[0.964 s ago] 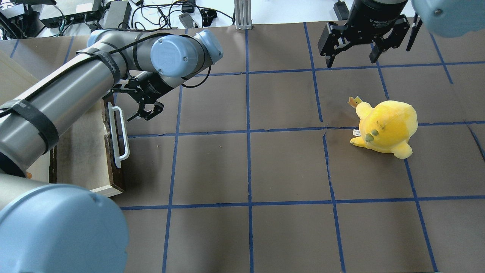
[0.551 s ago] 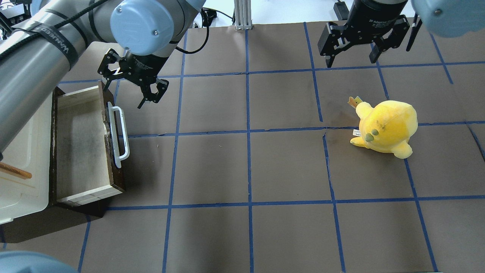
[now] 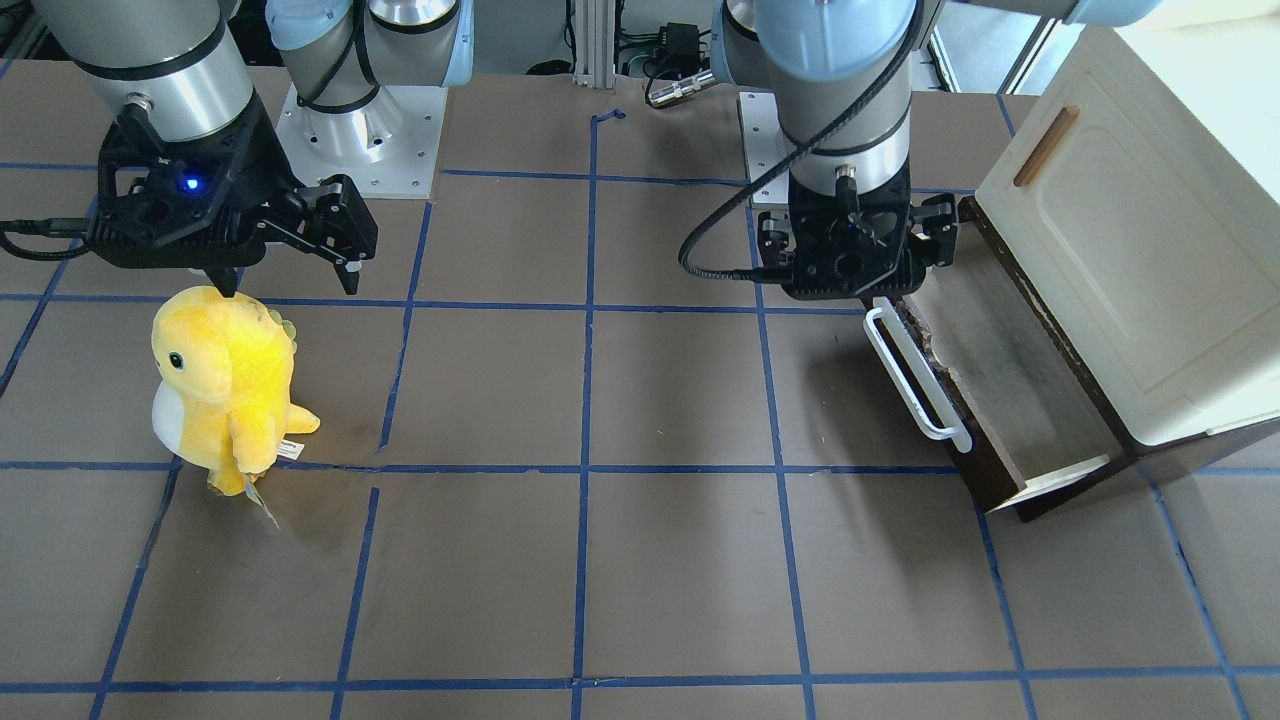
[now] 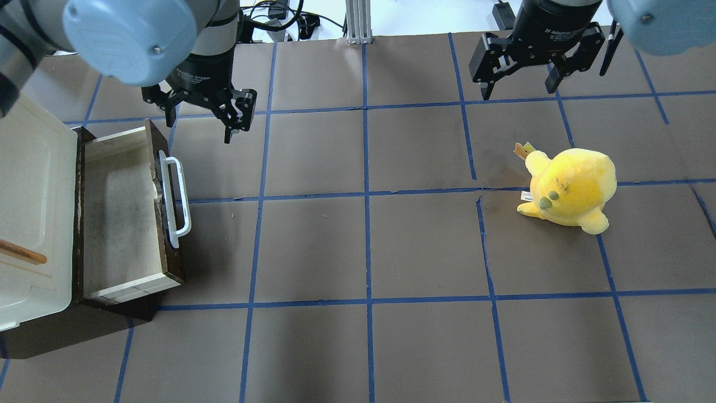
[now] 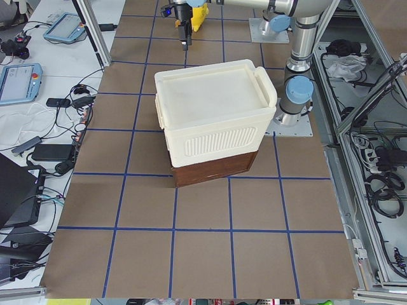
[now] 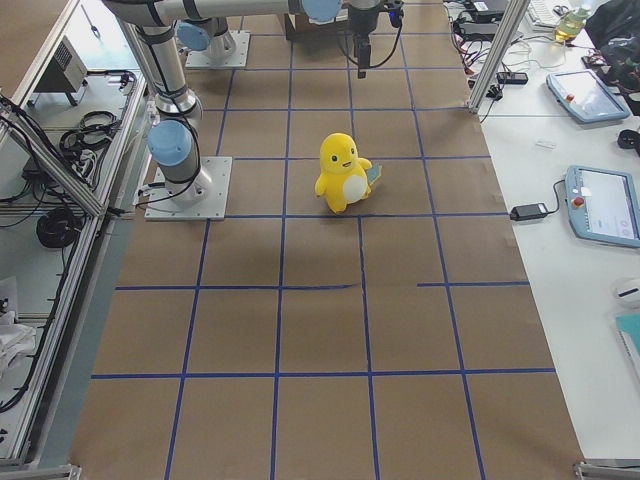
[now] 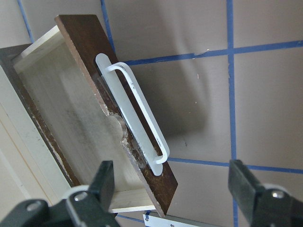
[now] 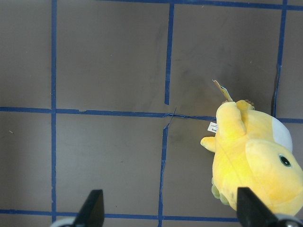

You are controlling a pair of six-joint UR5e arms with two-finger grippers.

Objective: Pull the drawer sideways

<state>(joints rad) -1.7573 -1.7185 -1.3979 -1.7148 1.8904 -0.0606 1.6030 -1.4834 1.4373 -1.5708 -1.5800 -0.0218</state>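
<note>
Dark brown wooden drawer (image 4: 120, 218) sits pulled out; left gripper (image 4: 198, 123), jaws spread and empty, hovers at one o'clock of its white loop handle (image 4: 176, 201). It should lift away cleanly.

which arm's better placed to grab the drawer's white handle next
Left. The left gripper hangs open close to the drawer and its white handle; the right gripper is across the table, near the yellow plush toy.
</note>
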